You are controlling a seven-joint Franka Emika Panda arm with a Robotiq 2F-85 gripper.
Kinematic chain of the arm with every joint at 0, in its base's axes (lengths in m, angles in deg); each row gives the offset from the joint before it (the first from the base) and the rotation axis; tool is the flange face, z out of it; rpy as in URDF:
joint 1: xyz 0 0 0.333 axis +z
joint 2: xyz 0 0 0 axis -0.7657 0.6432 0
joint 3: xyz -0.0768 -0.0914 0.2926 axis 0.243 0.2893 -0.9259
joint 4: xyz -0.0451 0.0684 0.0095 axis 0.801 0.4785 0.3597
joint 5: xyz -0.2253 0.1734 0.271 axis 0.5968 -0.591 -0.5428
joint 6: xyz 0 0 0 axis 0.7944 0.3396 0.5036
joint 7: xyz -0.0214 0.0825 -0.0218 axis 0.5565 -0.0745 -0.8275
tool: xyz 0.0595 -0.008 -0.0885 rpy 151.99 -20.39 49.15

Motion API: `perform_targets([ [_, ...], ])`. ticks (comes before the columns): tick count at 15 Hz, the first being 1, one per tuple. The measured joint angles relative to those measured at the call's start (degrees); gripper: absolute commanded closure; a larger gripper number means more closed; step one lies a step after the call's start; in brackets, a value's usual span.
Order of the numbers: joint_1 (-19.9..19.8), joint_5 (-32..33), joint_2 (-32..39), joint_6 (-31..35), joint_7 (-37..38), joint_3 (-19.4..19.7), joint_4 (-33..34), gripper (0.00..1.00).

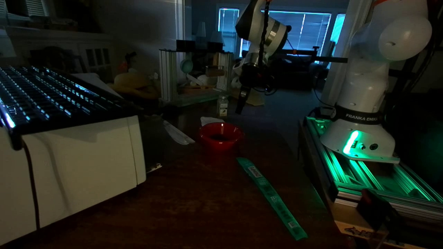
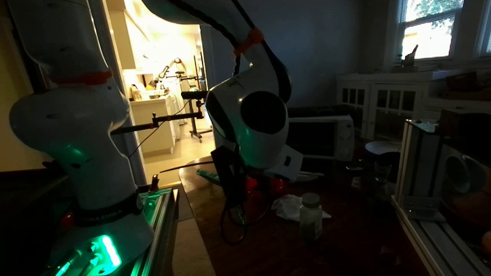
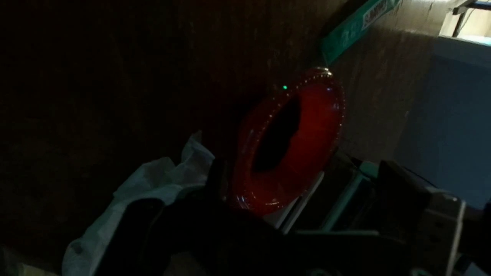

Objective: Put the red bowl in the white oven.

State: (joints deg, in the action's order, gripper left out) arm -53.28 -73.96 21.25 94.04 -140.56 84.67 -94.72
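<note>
While the black, two-fingered robotic end effector (image 1: 240, 109) hangs above the dark brown wooden counter (image 1: 166, 211) with its jaws spread and nothing between them, the task appears to be at the approach stage. Below and near the end effector lies a crumpled white scrap (image 2: 285, 207) of thin sheet; a little farther out, below and ahead of the jaws, the small, round, glossy red bowl (image 1: 221, 140) sits upright on the counter, seemingly untouched by them, so the grasp is not yet made. Past the bowl, on the side away from the end effector, lies a long, flat green packet (image 1: 271, 199) that probably plays no part. Farther off, well apart from the end effector, stands the boxy white oven (image 1: 93, 166) with a black keyboard (image 1: 62, 90) on top; whether it is open is too dark to tell. In my judgement, only the positioning is partly done: closing on the bowl, lifting it, carrying it over to the oven, setting it inside and letting go are all left to do.
</note>
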Motion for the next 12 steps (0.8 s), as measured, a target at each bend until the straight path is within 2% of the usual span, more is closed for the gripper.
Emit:
perform_targets([
  [5,-2.1,-10.0,4.6,-2.1,-6.5,-0.8,1.4,0.0],
  [10,-4.0,-13.0,11.3,-5.8,-9.6,-1.0,3.9,0.0],
  [12,-4.4,-13.5,13.8,-7.4,-10.2,-1.2,5.2,0.08],
])
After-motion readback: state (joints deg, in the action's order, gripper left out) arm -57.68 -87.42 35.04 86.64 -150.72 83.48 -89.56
